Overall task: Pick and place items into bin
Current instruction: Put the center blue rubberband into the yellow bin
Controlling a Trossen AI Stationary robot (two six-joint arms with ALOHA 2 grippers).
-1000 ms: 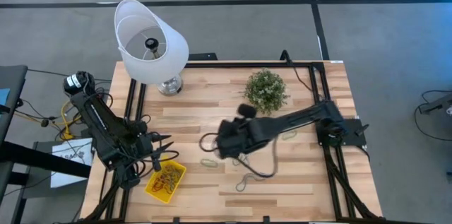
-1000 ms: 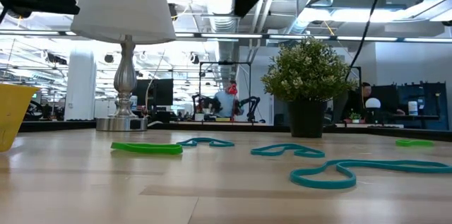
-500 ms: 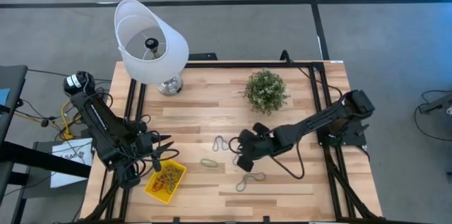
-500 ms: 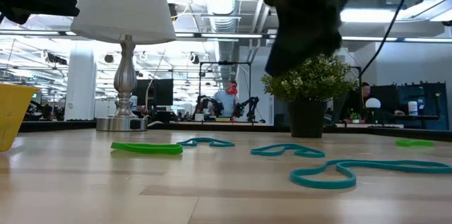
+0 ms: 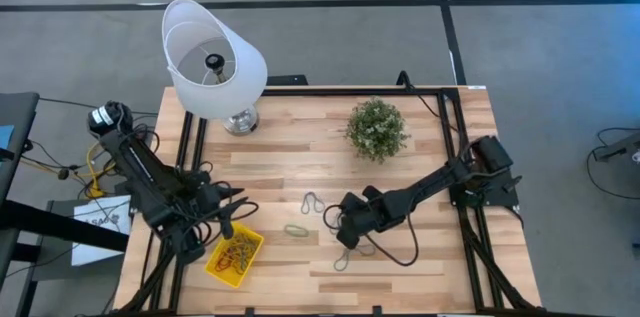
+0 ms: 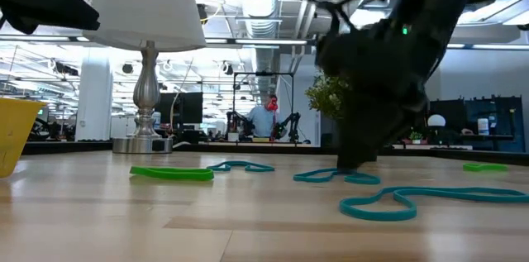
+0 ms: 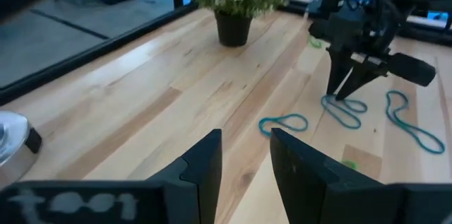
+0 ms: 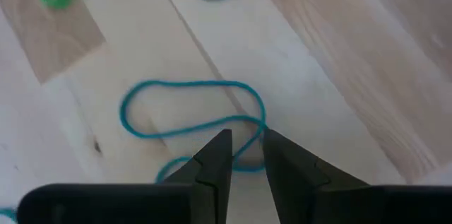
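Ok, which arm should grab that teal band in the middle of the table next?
Right. Its pincer is already down over the teal band, fingers straddling the strand. The left pincer sits by the yellow bin.

A: What carries it all?
B: A pale wooden plank counter (image 5: 300,167), framed in black; a lamp with a white shade (image 5: 213,62) stands at its far left corner; a small potted plant (image 5: 376,128) stands far, right of centre.
A: And nearer?
B: A yellow bin (image 5: 235,255) at the near left, holding loops; a green loop (image 5: 295,229) just right of it; teal loops (image 6: 378,203) lie flat mid-counter, one (image 8: 194,118) touched by the right pincer (image 8: 240,155).
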